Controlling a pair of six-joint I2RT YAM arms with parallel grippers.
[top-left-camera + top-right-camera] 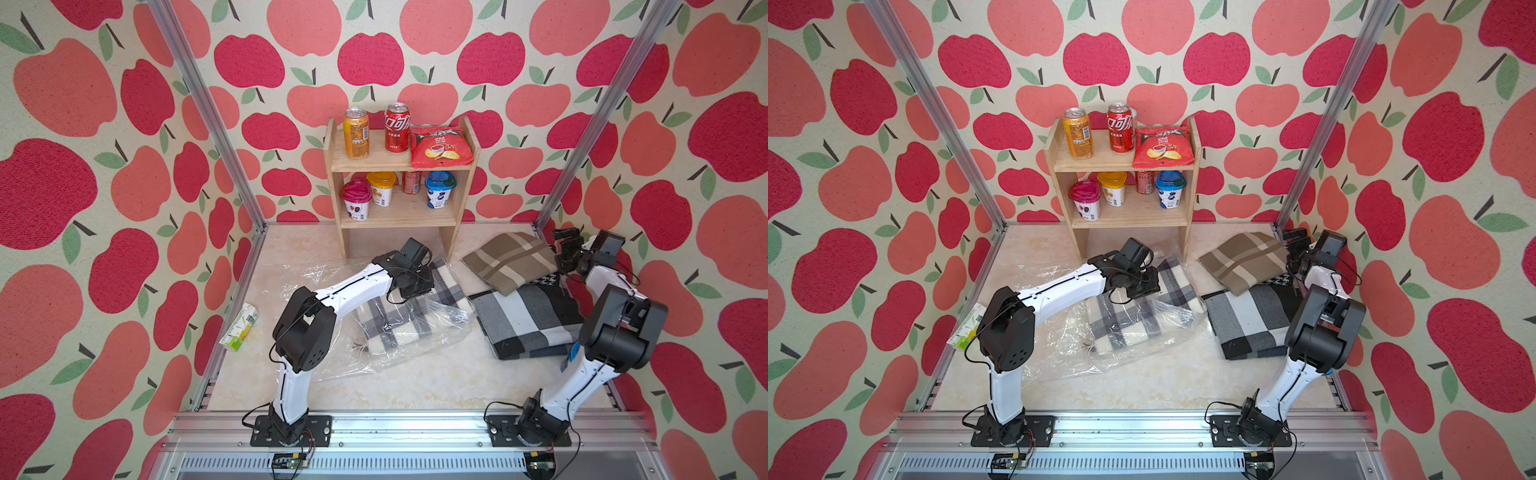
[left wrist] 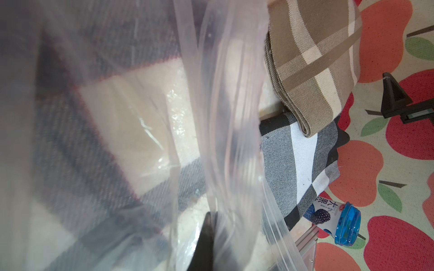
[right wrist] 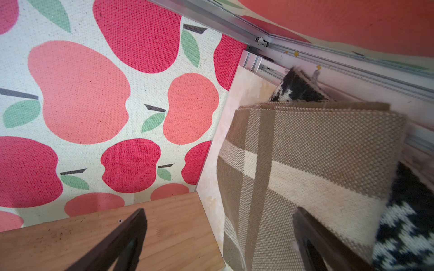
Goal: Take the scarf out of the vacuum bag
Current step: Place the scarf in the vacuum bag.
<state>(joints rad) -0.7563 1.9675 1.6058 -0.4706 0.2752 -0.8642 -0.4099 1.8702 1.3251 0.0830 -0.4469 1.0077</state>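
The scarf (image 1: pixel 399 328), grey-and-white plaid, lies inside the bag (image 1: pixel 345 365) at mid-table, its long axis running on a diagonal from the far end near the shelf (image 1: pixel 459 199) toward the near-left. The left gripper (image 1: pixel 415 286) sits at that far end, closed on a fold of clear plastic by the zip strip, so it holds the bag rather than the cloth. The right gripper (image 1: pixel 565 249) hangs in the far-right corner, well apart from the bag, its fingers spread wide with nothing between them, above a brown scarf (image 1: pixel 509 259) that rests partly on 1 grey scarf (image 1: pixel 528 320). As I read it, the left arm is nearer but busy pinning the bag, so the pull falls to the right arm, which must cross leftward to the bag's far end and draw along that diagonal. Whether the scarf's far corner already pokes past the mouth I cannot tell.
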